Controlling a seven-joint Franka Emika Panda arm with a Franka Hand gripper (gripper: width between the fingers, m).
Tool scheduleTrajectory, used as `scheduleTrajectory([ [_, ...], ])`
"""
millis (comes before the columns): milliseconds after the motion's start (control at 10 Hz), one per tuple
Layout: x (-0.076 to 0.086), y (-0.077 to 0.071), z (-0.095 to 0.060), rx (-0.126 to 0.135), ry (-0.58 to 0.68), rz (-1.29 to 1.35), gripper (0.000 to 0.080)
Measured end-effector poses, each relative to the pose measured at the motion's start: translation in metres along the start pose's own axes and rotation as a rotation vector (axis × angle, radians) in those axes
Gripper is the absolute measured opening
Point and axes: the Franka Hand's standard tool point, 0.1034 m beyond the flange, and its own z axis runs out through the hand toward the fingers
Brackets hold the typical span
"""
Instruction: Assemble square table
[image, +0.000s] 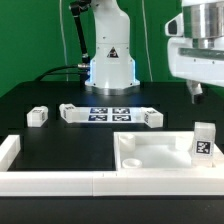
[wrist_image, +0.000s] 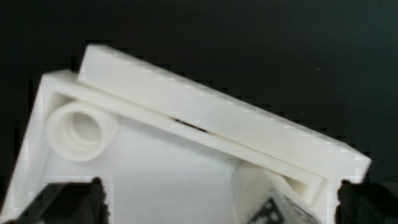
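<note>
The robot's hand (image: 197, 92) hangs in the air at the right side, above the far right part of the white plastic square slab (image: 140, 152). The hand is released and holds nothing. In the wrist view its two dark fingers (wrist_image: 71, 200) stand wide apart, and the slab (wrist_image: 196, 100) and a white leg with a black-and-white tag show between them.

The slab lies flat on the black bench (image: 60, 138), near and to the right. Its rimmed side faces up, like a tray. A round hole (wrist_image: 80, 130) sits in one corner of it. One short white leg with a black-and-white tag (image: 203, 143) stands upright at the right side of the slab.

Three more short white legs lie on the bench, farther back. One (image: 38, 116) is at the left, one (image: 72, 113) is just beside it, and one (image: 150, 117) is more to the right. The flat white marker board (image: 110, 113) lies between the last two. A long low white rail (image: 50, 180) runs along the near edge of the bench.
</note>
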Motion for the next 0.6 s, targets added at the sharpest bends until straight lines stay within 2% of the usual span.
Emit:
scheduleTrajectory([
  [200, -0.005, 0.034, 0.008, -0.024, -0.026, -0.175, 0.0649],
  [300, -0.009, 0.043, 0.012, -0.033, -0.026, -0.237, 0.0649],
  [600, -0.006, 0.043, 0.012, -0.03, -0.026, -0.423, 0.0649],
])
